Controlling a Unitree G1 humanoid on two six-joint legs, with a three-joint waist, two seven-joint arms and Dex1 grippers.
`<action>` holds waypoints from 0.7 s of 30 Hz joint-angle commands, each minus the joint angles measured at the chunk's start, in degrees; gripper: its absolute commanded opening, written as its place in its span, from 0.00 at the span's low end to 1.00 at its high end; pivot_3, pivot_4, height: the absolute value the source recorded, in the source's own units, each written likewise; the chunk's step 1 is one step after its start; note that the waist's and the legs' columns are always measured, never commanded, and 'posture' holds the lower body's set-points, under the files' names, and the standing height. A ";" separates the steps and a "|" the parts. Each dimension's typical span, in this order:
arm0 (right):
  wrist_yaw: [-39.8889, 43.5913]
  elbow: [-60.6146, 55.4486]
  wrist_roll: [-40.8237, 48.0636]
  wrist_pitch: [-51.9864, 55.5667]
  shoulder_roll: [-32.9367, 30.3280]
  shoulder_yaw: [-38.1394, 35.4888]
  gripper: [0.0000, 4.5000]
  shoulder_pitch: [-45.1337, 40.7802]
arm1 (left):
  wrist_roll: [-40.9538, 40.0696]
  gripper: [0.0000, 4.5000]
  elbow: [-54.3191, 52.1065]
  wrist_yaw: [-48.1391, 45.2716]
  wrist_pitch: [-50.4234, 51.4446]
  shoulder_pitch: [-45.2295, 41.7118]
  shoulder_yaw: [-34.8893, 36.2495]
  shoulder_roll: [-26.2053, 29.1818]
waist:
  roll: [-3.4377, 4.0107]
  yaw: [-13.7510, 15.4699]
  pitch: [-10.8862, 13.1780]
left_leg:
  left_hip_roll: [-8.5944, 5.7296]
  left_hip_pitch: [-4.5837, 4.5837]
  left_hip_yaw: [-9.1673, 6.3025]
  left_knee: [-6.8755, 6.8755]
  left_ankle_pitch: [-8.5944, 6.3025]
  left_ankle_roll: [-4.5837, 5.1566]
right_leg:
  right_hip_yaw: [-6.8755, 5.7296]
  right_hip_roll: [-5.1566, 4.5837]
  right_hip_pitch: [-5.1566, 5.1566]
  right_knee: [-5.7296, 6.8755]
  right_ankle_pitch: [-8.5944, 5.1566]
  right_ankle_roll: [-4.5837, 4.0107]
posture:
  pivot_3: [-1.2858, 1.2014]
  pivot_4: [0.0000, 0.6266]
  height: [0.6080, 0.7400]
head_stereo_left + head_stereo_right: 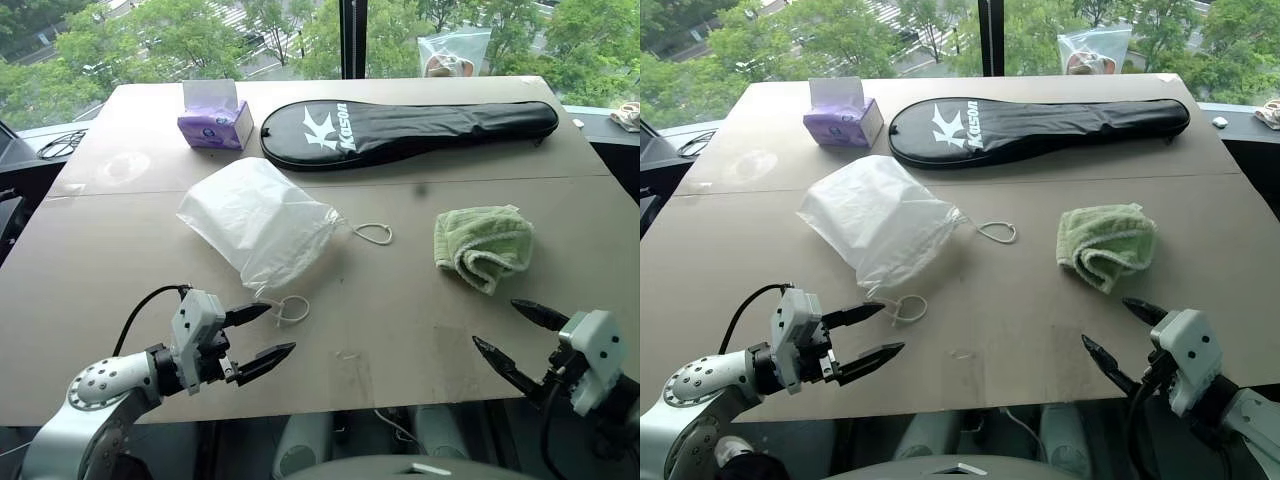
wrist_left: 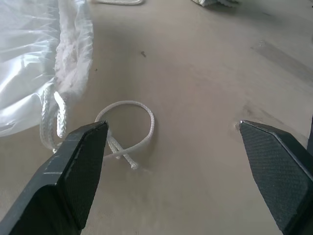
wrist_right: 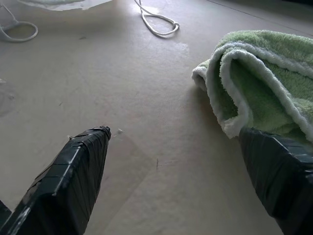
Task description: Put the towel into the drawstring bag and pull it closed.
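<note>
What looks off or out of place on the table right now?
Nothing stands out. The white bag lies flat with its cord loops loose, the green towel sits folded apart from it, and nothing is spilled or damaged. Both grippers' jaws are open and empty.

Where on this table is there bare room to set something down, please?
Free: the near strip between the left gripper and right gripper, and the gap between the drawstring bag and towel. Crowded: the far edge, with the tissue box and racket cover.
</note>
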 commanded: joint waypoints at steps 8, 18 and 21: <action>-0.91 -8.26 7.18 4.09 -5.28 8.69 1.00 -13.98 | 22.47 0.98 -1.65 16.52 -4.88 -18.16 -9.43 1.05 | -0.24 0.12 -0.16 | -0.01 -0.10 -0.17 0.40 0.00 -0.22 | -0.30 0.00 0.31 -0.23 0.08 0.12 | 0.52 0.24 1.00; -1.70 -6.34 7.78 4.57 -7.02 11.43 1.00 -18.83 | 31.22 0.98 1.57 21.77 -9.07 -26.00 -13.25 -0.81 | -0.31 0.47 -0.14 | -0.01 -0.15 -0.33 0.55 -0.03 -0.18 | -0.48 0.00 0.40 -0.27 0.09 0.13 | 0.52 0.24 1.00; -1.94 -5.56 7.01 4.24 -7.09 12.05 1.00 -19.63 | 35.94 0.98 4.48 25.87 -3.53 -32.81 -17.44 -3.60 | -0.31 0.58 -0.15 | -0.01 -0.13 -0.35 0.68 -0.03 -0.18 | -0.52 0.01 0.48 -0.20 0.10 0.15 | 0.52 0.24 1.00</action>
